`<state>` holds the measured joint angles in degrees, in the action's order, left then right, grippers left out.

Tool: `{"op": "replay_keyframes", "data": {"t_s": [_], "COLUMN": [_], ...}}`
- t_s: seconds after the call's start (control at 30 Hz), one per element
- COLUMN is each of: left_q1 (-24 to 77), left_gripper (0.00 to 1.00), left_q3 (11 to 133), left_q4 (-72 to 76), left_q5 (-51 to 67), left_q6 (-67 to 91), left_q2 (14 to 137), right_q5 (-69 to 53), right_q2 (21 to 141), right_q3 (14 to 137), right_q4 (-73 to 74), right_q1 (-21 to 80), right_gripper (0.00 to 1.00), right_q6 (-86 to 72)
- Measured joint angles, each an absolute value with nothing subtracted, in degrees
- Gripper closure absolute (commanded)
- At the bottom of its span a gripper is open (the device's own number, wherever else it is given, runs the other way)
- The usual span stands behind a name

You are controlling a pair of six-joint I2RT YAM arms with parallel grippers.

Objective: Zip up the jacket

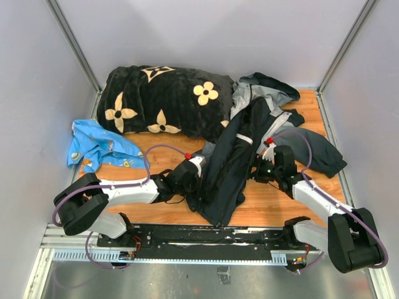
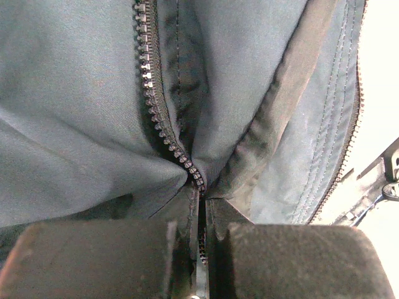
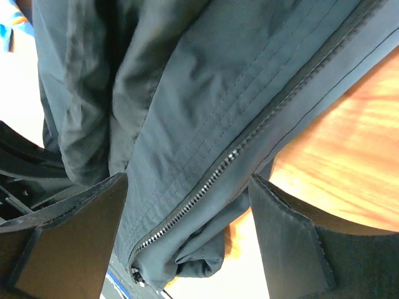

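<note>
The jacket [image 1: 232, 159] lies in the middle of the table [image 1: 274, 202]. The left gripper [image 2: 201, 240] has its fingers pressed together, pinching the zipper [image 2: 154, 103] edge. The right gripper [image 3: 187, 193] has its fingers spread wide around another edge, not holding it. If the left one pulls, that loose side may slide off and the teeth will not meet.
</note>
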<state>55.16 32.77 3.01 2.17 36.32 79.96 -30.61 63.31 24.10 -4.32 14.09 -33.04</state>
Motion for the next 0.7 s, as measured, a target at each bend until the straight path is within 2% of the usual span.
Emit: {"op": "replay_keyframes", "data": {"t_s": [0.27, 0.7], "left_q1": [55.86, 56.12], "left_gripper": [1.0, 0.99], "left_q3": [32.77, 33.34], "left_q4": [3.95, 3.27], "left_q5": [2.17, 0.91], "left_q6": [36.42, 36.23], "left_q2": [80.09, 80.62], "right_q5": [-31.0, -32.12], "right_q2": [63.72, 59.48], "right_q3": [19.64, 22.02], "right_q4": [-11.33, -12.67], "right_q1": [18.22, 19.92], "right_gripper": [0.29, 0.4], "right_q6": [-37.56, -38.59]}}
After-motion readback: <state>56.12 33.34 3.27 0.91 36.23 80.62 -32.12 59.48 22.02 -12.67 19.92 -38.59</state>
